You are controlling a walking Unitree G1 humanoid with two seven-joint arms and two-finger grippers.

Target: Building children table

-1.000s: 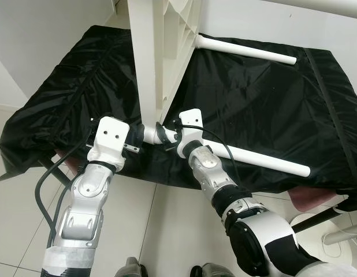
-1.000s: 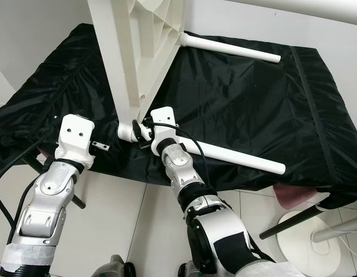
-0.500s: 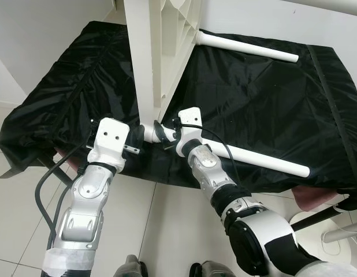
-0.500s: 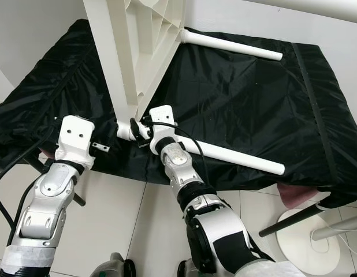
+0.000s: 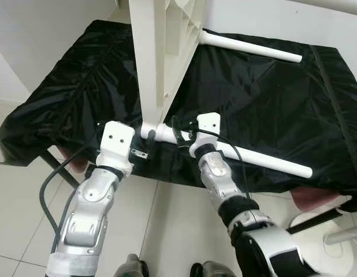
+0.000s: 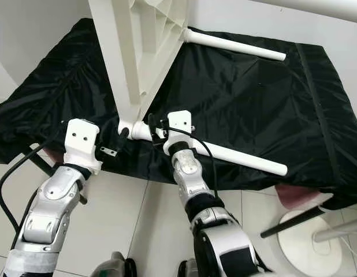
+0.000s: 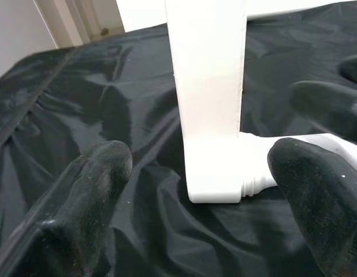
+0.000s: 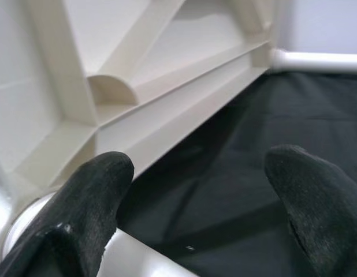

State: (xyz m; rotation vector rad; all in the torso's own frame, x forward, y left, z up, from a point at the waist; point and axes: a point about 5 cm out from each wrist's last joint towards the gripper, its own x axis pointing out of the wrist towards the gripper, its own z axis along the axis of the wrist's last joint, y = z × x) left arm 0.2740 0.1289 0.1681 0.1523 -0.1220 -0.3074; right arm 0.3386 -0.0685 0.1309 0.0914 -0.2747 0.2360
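Note:
The white tabletop (image 5: 161, 52) stands on its edge on the black-covered surface (image 5: 271, 104), ribbed underside facing right. One white leg (image 5: 265, 158) runs from its near bottom corner toward the right; a second leg (image 5: 253, 47) sticks out at the far corner. My left gripper (image 7: 199, 164) is open, its fingers (image 7: 92, 190) on either side of that near corner (image 7: 210, 173). My right gripper (image 5: 177, 131) is open over the near leg just right of the corner; in the right wrist view the leg (image 8: 126, 259) lies under one finger (image 8: 92, 202).
The black cover hangs over the front edge just below both wrists. Pale floor tiles lie beneath. A white round stand base (image 6: 308, 242) and a pink object (image 5: 314, 196) sit low at the right. White walls close the left and back.
My right gripper has slid a little to the right along the near leg, away from the corner. My left gripper has edged closer to the corner. The tabletop stays upright.

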